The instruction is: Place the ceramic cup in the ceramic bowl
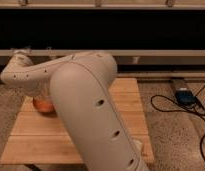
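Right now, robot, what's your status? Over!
Pincer far left above table, behind arm; grip unclear. Ceramic bowl on table, mostly hidden. Ceramic cup not visible. Arm blocks the view.

The ceramic bowl sits on the surface toward its left rear, mostly hidden behind the arm, which stretches from lower right across the surface to the far left. The claw is at the arm's far-left end, above and behind the bowl. Cables lie on the floor to the right of the surface.
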Tool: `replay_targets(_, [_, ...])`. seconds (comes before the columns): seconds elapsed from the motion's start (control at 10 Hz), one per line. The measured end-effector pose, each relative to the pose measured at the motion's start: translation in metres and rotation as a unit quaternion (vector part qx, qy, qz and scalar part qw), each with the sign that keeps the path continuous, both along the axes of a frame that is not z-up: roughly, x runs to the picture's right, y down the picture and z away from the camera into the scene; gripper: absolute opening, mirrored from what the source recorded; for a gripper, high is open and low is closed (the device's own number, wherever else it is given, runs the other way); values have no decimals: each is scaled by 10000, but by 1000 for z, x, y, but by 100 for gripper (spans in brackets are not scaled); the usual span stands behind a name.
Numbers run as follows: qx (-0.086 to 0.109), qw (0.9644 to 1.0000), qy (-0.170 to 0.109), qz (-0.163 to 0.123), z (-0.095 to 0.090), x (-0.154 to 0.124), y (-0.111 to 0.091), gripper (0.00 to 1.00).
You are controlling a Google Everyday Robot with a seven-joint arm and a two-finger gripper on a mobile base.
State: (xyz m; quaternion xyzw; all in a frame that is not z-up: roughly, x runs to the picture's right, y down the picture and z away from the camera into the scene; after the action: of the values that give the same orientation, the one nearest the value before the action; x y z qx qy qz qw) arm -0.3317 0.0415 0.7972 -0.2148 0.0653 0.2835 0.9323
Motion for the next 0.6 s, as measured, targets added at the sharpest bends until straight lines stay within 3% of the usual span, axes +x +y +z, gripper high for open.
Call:
replay_targets(0.2, [27,9999,126,-66,15,1,-3,56])
replay_targets(0.4, [63,9998,146,-148,19,-3,-2,76])
replay_targets(0.6, [52,9998,116,-165,17,3,-6,80])
